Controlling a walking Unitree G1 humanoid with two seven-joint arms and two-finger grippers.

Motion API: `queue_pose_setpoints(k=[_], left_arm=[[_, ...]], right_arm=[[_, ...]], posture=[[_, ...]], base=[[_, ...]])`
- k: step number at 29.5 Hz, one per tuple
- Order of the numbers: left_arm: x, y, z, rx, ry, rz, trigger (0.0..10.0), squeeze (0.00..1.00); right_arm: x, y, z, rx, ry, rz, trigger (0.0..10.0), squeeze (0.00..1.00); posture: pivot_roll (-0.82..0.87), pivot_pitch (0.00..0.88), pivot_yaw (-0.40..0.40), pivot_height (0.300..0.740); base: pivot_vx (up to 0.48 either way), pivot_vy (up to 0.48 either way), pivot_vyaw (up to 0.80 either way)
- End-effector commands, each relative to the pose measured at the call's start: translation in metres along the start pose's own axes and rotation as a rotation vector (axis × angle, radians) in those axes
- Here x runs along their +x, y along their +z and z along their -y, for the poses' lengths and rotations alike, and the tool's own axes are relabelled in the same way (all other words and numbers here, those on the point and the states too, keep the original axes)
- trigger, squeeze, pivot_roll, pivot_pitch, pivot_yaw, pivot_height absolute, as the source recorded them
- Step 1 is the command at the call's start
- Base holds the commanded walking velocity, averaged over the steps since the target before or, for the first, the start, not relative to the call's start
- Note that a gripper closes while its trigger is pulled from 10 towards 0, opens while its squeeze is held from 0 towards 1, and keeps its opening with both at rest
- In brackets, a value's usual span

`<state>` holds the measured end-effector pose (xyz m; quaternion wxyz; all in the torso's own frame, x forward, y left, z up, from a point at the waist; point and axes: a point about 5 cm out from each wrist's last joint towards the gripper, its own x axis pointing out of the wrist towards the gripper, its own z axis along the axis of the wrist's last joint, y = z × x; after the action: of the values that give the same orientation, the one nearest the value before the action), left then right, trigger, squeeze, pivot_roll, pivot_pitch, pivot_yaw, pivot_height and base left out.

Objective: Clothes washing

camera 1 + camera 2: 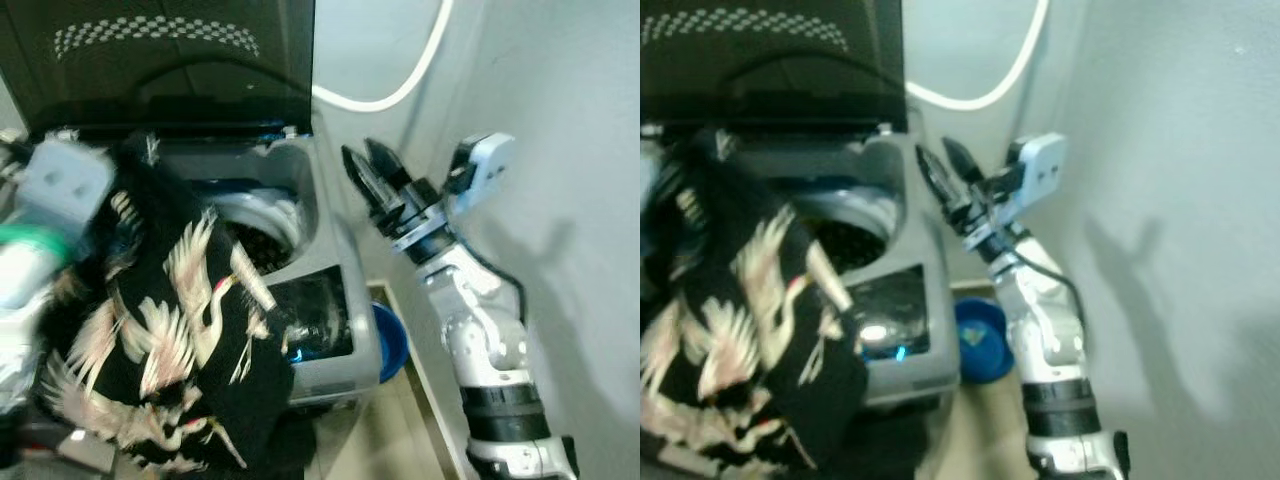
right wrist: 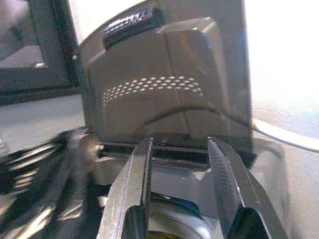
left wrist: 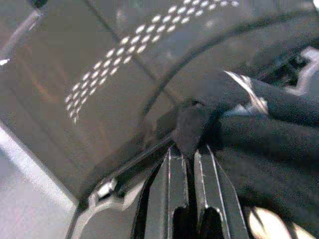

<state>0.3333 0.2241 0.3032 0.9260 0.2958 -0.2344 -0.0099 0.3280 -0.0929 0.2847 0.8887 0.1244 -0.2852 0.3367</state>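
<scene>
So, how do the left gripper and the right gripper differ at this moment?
The left gripper is shut on the black garment; the right gripper is open and holds nothing. The left gripper is beside the washing machine opening with the garment; the right gripper is raised next to the machine's right side. Both have black fingers.

Top-loading washing machine (image 1: 320,300) with 1 patterned garment (image 1: 170,330).
Grey washer at frame centre, dark lid (image 1: 170,60) raised upright at upper left, drum exposed; black garment with pale crane print hangs bunched at lower left, over the washer's front-left edge.
</scene>
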Motion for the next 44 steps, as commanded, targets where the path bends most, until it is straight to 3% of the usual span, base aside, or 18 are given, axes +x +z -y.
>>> queue_pose_setpoints(k=[1,4,6,9,10,14,16,19,20,23,24,25,26,28,33,35,42,44], left_arm=[[0.029,0.020,-0.001,0.092,0.116,0.094,10.0,0.00],[0.039,0.028,-0.006,0.131,0.172,0.118,10.0,0.00],[0.056,0.051,-0.023,0.219,0.297,0.200,10.0,0.00],[0.064,0.069,-0.035,0.302,0.381,0.276,10.0,0.00],[0.066,0.069,-0.036,0.342,0.375,0.281,10.0,0.00],[0.066,0.059,-0.034,0.336,0.354,0.245,10.0,0.00],[0.062,0.038,-0.027,0.324,0.309,0.169,10.0,0.00],[0.061,0.031,-0.023,0.317,0.288,0.149,10.0,0.00],[0.058,0.021,-0.019,0.245,0.252,0.117,10.0,1.00],[0.050,0.009,-0.012,0.058,0.208,0.085,10.0,1.00],[0.050,0.009,-0.012,0.058,0.208,0.085,10.0,1.00],[0.047,0.011,-0.007,-0.026,0.181,0.102,10.0,1.00],[0.044,0.015,-0.002,-0.098,0.149,0.123,10.0,0.00],[0.035,0.025,0.011,-0.194,0.080,0.169,10.0,0.00],[0.023,0.036,0.027,-0.259,0.005,0.202,10.0,0.00],[0.008,0.042,0.041,-0.308,-0.060,0.203,10.0,0.00],[-0.006,0.038,0.048,-0.407,-0.060,0.156,10.0,0.00],[-0.011,0.030,0.044,-0.456,-0.010,0.111,10.0,0.00]], right_arm=[[-0.002,0.002,0.000,-0.019,-0.001,0.007,10.0,0.00],[-0.002,0.003,0.000,-0.023,-0.004,0.009,10.0,0.00],[-0.006,0.005,0.002,-0.034,-0.016,0.009,10.0,0.00],[-0.009,0.006,0.003,-0.042,-0.028,0.008,10.0,0.00],[-0.010,0.006,0.003,-0.045,-0.035,0.009,10.0,0.00],[-0.012,0.006,0.004,-0.048,-0.044,0.010,10.0,0.00],[-0.012,0.006,0.004,-0.049,-0.048,0.011,10.0,0.00],[-0.013,0.006,0.004,-0.050,-0.048,0.011,10.0,0.00],[-0.012,0.006,0.005,-0.049,-0.046,0.010,10.0,0.00],[-0.011,0.005,0.005,-0.044,-0.038,0.007,10.0,0.00],[-0.011,0.005,0.005,-0.044,-0.038,0.007,10.0,0.00],[-0.010,0.005,0.004,-0.041,-0.035,0.006,10.0,0.00],[-0.009,0.004,0.003,-0.038,-0.034,0.005,10.0,0.00],[-0.010,0.002,0.003,-0.031,-0.038,0.001,10.0,0.00],[-0.012,-0.002,0.004,-0.024,-0.060,-0.008,10.0,0.00],[-0.019,-0.007,0.009,-0.018,-0.122,-0.016,10.0,0.00],[-0.031,-0.017,0.019,-0.021,-0.239,-0.029,10.0,0.00],[-0.036,-0.027,0.021,-0.023,-0.290,-0.047,10.0,0.00]], posture=[[0.09,0.083,0.008,0.740],[0.09,0.083,0.008,0.740],[0.07,0.081,0.025,0.740],[0.06,0.080,0.029,0.740],[0.05,0.078,0.040,0.740],[0.05,0.079,0.042,0.740],[0.05,0.080,0.039,0.740],[0.06,0.080,0.036,0.740],[0.06,0.080,0.033,0.740],[0.08,0.081,0.024,0.740],[0.08,0.081,0.024,0.740],[0.08,0.082,0.022,0.740],[0.08,0.083,0.021,0.740],[0.09,0.082,0.021,0.740],[0.09,0.082,0.021,0.740],[0.09,0.079,0.022,0.740],[0.09,0.077,0.020,0.740],[0.10,0.075,0.013,0.740]], base=[[0.000,0.000,0.00],[0.000,0.000,0.00],[0.000,0.000,0.00],[0.000,0.000,0.00],[0.000,0.000,0.00],[0.000,0.000,0.00],[0.000,0.000,0.00],[0.000,0.000,0.00],[0.000,0.000,0.00],[0.000,0.000,0.00],[0.000,0.000,0.00],[0.000,0.000,0.00],[0.000,0.000,0.00],[0.000,0.000,0.00],[0.000,0.000,0.00],[0.000,0.000,0.00],[0.000,0.000,0.00],[0.000,0.000,0.00]])
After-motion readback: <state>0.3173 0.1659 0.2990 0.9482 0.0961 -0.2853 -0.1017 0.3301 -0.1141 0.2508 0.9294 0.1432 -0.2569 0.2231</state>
